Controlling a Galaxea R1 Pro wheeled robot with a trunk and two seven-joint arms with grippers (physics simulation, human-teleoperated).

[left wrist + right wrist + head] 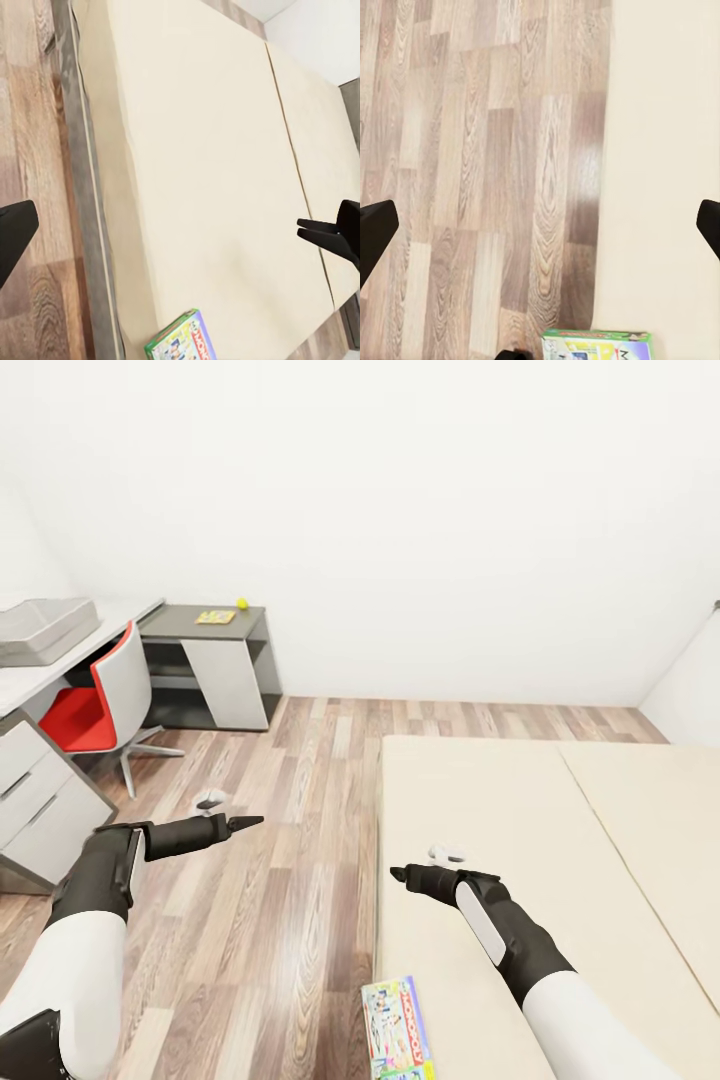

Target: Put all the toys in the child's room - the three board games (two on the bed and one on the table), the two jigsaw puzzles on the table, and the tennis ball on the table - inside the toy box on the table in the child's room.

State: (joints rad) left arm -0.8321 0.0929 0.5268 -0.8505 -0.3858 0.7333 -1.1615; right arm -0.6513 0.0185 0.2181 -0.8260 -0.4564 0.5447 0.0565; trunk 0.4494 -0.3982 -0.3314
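With both claws spread and empty, the Monopoly box (pixel 398 1028) lies at the bed's (pixel 520 810) near corner, so lower the right claw (pixel 400 875) squarely over its edges.

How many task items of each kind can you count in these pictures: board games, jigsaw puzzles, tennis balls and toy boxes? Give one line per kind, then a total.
Board games: 1, the Monopoly box on the bed
Jigsaw puzzles: 1, the flat square on the dark grey desk section
Tennis balls: 1, the yellow ball beside that square
Toy boxes: 1, the grey tray
Total: 4
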